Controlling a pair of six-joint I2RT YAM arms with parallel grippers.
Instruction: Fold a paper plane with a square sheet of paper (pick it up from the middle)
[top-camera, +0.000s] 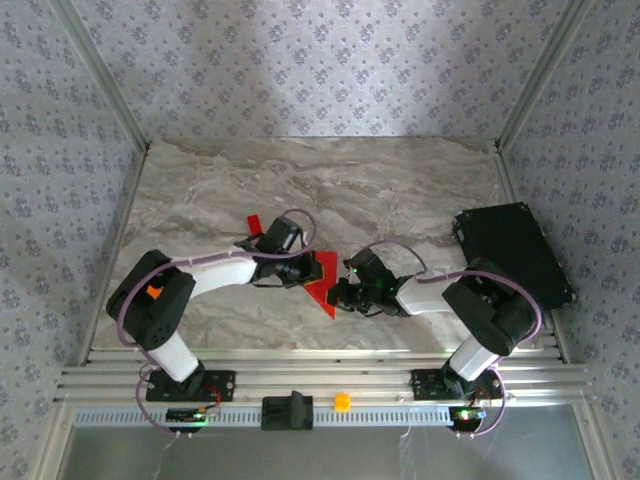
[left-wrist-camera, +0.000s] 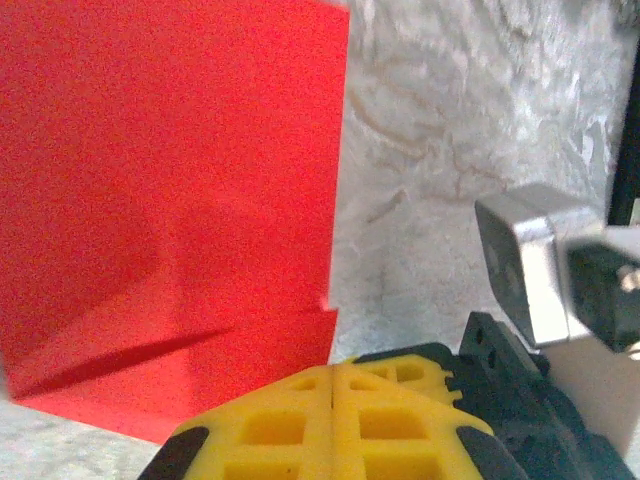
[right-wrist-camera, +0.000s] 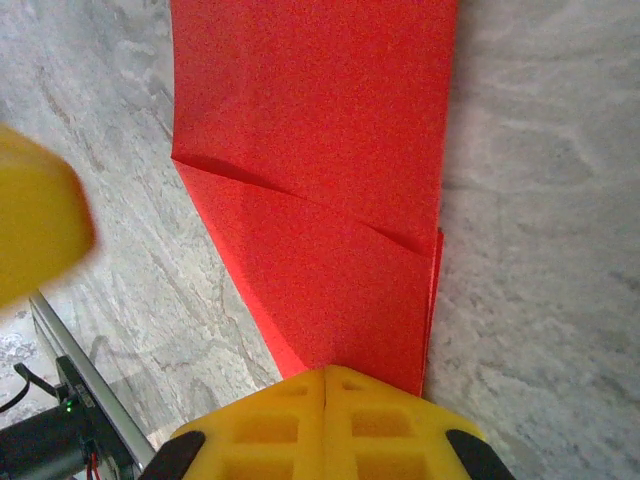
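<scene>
Square sheet of paper (right-wrist-camera: 310, 150) lay on the marble table (top-camera: 400, 180), midway between the arms, folded into a wedge with a diagonal crease. Left gripper (left-wrist-camera: 335, 400) had its jaws together, tips at the sheet's edge. Right gripper (right-wrist-camera: 327, 400) was likewise closed, at the narrow end. Could not tell whether either pinched a layer. Judged: very light, limp, easily creased, likely to slide on stone. Best taken along the middle fold, gently.

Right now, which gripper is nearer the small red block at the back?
Left. The left gripper sits at the red paper, just right of the small red block; the right gripper is further right, closer to the bases.
</scene>
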